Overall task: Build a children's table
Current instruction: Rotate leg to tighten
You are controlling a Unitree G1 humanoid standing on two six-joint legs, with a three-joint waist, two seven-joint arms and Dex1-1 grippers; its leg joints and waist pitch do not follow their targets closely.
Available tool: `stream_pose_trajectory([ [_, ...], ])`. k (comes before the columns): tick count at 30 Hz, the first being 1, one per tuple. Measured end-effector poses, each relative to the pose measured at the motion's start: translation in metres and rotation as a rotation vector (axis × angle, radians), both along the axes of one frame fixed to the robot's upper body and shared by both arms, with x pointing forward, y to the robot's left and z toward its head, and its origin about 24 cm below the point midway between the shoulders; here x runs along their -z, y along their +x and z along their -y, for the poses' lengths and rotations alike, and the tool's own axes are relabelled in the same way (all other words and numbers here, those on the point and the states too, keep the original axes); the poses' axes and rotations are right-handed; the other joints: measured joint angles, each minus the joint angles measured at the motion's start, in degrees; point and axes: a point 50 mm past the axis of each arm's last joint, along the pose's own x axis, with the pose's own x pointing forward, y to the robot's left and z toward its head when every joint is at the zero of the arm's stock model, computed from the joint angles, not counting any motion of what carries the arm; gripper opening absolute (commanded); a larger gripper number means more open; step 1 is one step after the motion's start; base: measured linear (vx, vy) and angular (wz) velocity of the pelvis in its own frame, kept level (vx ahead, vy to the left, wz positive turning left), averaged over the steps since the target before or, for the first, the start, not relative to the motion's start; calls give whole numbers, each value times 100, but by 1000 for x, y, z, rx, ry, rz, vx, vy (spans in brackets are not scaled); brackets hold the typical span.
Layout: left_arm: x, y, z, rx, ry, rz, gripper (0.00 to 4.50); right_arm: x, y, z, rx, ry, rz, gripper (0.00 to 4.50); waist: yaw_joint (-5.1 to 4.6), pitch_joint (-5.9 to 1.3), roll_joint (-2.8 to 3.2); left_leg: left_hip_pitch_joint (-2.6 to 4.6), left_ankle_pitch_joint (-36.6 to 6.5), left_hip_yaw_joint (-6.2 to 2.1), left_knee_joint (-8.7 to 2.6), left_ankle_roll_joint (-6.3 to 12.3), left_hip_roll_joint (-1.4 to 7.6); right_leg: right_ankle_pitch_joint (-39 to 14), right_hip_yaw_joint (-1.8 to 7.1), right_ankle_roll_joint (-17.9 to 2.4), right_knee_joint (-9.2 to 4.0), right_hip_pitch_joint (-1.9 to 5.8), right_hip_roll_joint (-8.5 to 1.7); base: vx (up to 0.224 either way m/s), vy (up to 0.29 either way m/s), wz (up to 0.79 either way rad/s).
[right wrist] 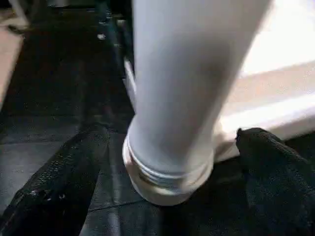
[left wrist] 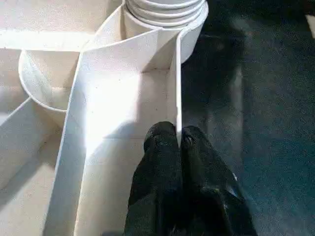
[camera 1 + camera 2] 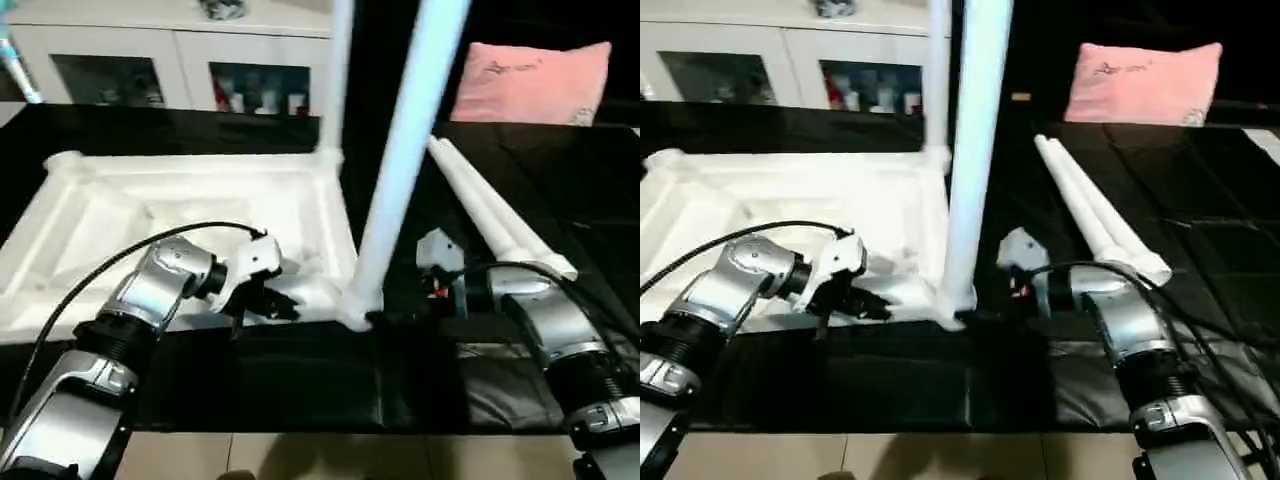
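Observation:
The children's table's white tabletop (image 3: 120, 210) lies upside down on the black mat, ribs up. One white leg (image 3: 400, 170) stands upright in the near right corner socket, and another leg (image 3: 338, 80) stands in the far right corner. Two loose legs (image 3: 490, 215) lie side by side to the right. My left gripper (image 2: 177, 135) is shut on the tabletop's thin front rim wall (image 2: 176, 108), just left of the near leg's socket. My right gripper (image 1: 172, 135) is open, its fingers (image 1: 64, 177) either side of that leg's threaded base (image 1: 170, 177) with gaps showing.
A pink pillow (image 3: 530, 85) lies at the back right and a white glass-door cabinet (image 3: 170, 60) stands behind the tabletop. The black mat (image 3: 300, 380) ends near me at tan floor (image 3: 300, 455). Black cables run along both forearms.

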Motion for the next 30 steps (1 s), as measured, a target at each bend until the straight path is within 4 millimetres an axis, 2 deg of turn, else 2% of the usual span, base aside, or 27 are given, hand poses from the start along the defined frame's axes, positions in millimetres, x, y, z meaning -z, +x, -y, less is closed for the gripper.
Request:
stream_pose_trajectory([
  [5,0,-1,0,29,2,-1,0,0,-2,-1,-42,-4,-4,445,34,0,-1,-1,0,0,0,0,0,-1,-2,1,4,0,0,0,0,0],
  [6,-1,-2,0,36,2,1,0,0,-2,-1,-55,-5,-5,419,28,0,-4,-1,1,-1,0,0,1,-1,-2,2,4,0,0,0,0,0],
  [10,-1,-5,1,87,11,-11,0,1,-2,-6,-123,-17,-36,399,42,0,-6,-3,1,0,0,1,1,-2,-4,3,5,0,0,0,0,0],
  [13,0,-7,4,125,12,-10,0,-1,-1,-10,-150,-16,-31,368,67,-3,-10,-6,1,0,2,2,0,-1,-6,2,5,0,0,0,0,0],
  [17,0,-7,5,140,14,-5,0,3,-3,-12,-172,-28,-42,323,38,-4,-13,-5,1,-1,4,0,1,0,-6,0,9,0,0,0,0,0],
  [20,0,-7,5,140,16,-4,0,4,-4,-12,-179,-26,-51,320,29,-4,-13,-3,1,-1,6,-2,1,-4,-6,7,11,0,0,0,0,0],
  [21,0,-7,5,141,17,-4,0,4,-4,-12,-182,-26,-46,292,29,-4,-14,-4,1,-1,6,-2,1,-6,-6,9,11,0,0,0,0,0],
  [22,0,-8,5,141,17,-4,0,4,-4,-12,-183,-26,-46,285,29,-4,-14,-4,1,-1,7,-2,1,-5,-6,9,12,0,0,0,0,0],
  [30,1,-8,5,143,18,-4,0,6,-4,-12,-192,-25,-52,267,29,-4,-14,-4,2,-1,7,-1,1,-2,-6,3,16,0,0,0,0,0],
])
